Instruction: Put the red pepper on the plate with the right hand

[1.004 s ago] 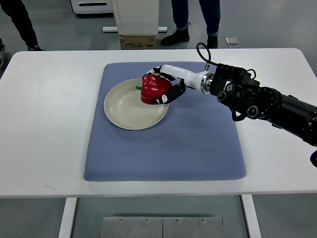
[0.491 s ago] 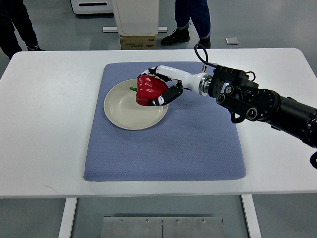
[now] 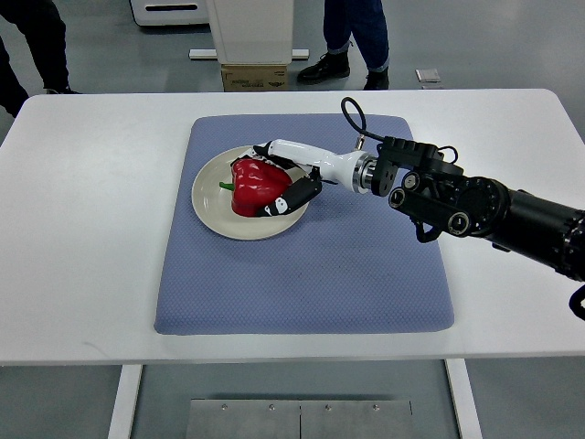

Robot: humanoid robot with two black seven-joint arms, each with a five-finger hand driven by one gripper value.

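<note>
A red pepper (image 3: 252, 186) with a green stem pointing left sits over the middle of a cream plate (image 3: 212, 209). My right hand (image 3: 271, 179) is shut on the pepper, white fingers (image 3: 283, 149) wrapped over its far side and a black-tipped thumb below it. The right arm (image 3: 475, 207) reaches in from the right edge across the mat. Whether the pepper rests on the plate or hangs just above it is unclear. The left arm is out of view.
The plate lies on a blue-grey mat (image 3: 311, 265) on a white table (image 3: 82, 229). Beyond the table's far edge stand a cardboard box (image 3: 256, 77) and people's legs (image 3: 352, 37), with another person's leg (image 3: 27, 46) at top left.
My right hand has carried the pepper to the left and down, from the plate's right rim to over its middle. The people behind the table have shifted their feet.
</note>
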